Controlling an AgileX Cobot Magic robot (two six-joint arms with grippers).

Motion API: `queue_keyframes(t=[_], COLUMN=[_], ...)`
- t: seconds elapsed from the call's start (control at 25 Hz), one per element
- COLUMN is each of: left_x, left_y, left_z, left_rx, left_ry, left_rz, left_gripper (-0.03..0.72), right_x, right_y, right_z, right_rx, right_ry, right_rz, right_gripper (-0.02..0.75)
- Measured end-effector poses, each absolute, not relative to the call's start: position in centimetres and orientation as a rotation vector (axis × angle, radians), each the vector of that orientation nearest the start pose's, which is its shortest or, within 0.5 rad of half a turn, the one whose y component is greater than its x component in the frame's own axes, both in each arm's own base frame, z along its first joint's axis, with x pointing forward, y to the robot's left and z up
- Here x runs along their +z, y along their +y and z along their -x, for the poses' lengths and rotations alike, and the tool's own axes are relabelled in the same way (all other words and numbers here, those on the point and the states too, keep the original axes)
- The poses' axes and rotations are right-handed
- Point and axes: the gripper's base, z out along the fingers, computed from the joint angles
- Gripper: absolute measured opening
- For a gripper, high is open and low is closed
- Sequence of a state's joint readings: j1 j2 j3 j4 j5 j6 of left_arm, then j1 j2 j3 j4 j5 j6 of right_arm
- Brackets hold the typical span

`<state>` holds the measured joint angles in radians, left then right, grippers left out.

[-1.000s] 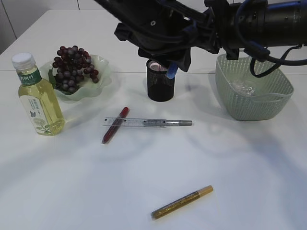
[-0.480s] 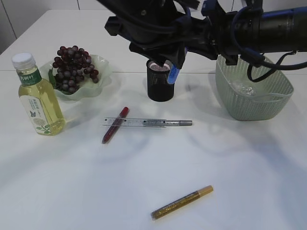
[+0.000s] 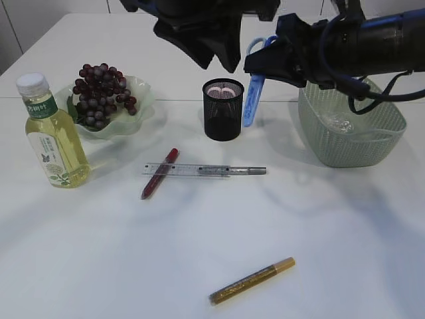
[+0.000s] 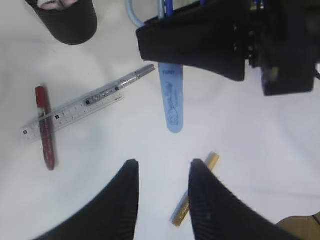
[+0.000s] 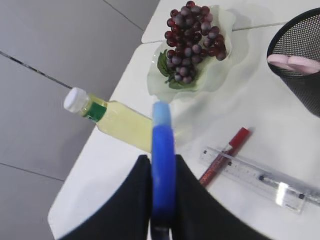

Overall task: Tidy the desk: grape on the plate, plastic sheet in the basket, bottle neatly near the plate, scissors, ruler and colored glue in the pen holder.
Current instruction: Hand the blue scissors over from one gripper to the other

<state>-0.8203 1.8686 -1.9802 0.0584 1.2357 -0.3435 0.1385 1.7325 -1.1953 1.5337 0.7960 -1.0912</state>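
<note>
Scissors (image 3: pixel 254 93) in R end effector (image 5: pixel 163 200) (raised)

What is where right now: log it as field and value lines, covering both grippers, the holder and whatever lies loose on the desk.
right gripper: shut on scissors, blades down, in the air beside the pen holder
left gripper: open, holding nothing, above the desk
pen holder: upright, something pink inside
plate: holds grapes
bottle: upright, left of plate
basket: clear plastic sheet inside
ruler: flat on desk, across red glue pen
silver glue pen: partly under ruler
gold glue pen: alone near front edge
</note>
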Motion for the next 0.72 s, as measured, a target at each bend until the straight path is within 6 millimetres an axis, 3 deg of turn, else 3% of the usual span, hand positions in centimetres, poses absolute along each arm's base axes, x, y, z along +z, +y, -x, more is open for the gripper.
queue_keyframes(t=[0.32, 0.72], left_x=[38.2, 38.2], left_y=[-29.5, -29.1], left_z=[-27.4, -27.7], left_rx=[-0.388, -0.306], left_ry=[2.552, 2.503], left_rz=[-0.733, -0.812], left_gripper=[0.244, 0.242], right_x=[28.9, 32.1], right_y=[10.9, 8.8], right_z=[-36.8, -38.7], right_rx=[0.862, 0.444], right_ry=[2.234, 2.308], right_rz=[0.476, 0.526], right_gripper=[0.099, 0.099])
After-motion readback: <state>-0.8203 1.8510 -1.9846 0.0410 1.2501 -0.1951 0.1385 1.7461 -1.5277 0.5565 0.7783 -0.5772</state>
